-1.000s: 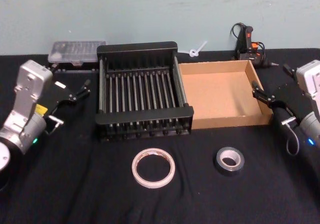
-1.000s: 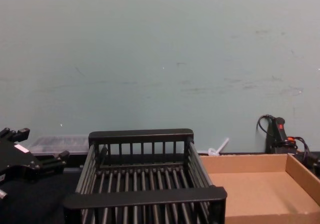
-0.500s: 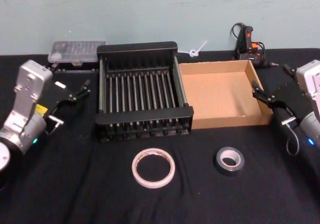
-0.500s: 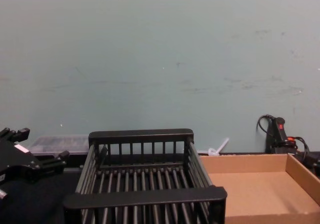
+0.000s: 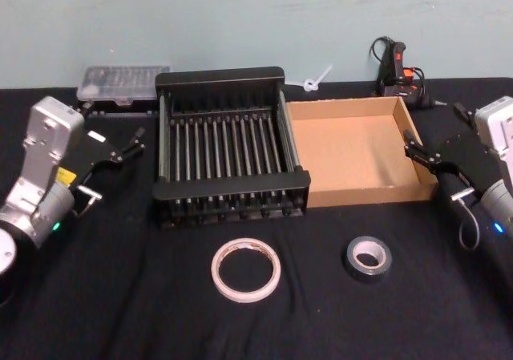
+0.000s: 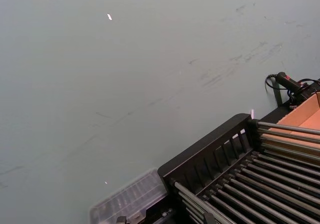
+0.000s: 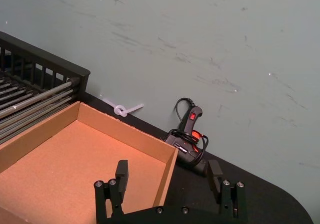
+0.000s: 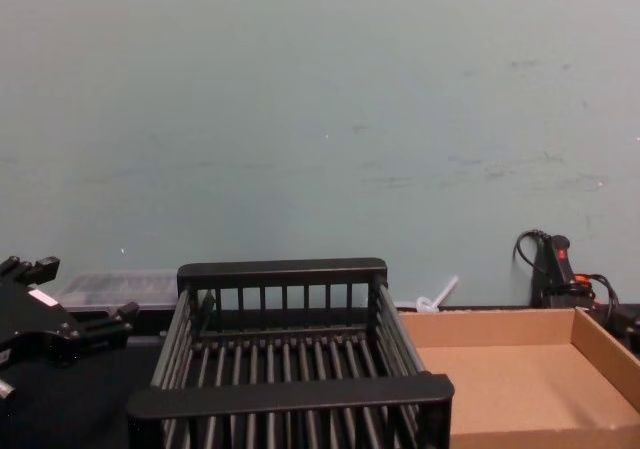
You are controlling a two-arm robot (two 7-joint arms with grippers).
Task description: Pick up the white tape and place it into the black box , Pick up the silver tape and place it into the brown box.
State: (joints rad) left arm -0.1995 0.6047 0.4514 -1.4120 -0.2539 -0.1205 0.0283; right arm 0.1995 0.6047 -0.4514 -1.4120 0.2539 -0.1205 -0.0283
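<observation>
Nothing has moved since a second ago. Left pincer hangs released beside one black box; one brown box touches it; right pincer spread at its rim. One white tape and one silver tape lie on the surface. No legible writing.

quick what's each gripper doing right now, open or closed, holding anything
Left gripper: open, holding nothing, beside the black box.
Right gripper: open, holding nothing, at the brown box's right wall.
</observation>
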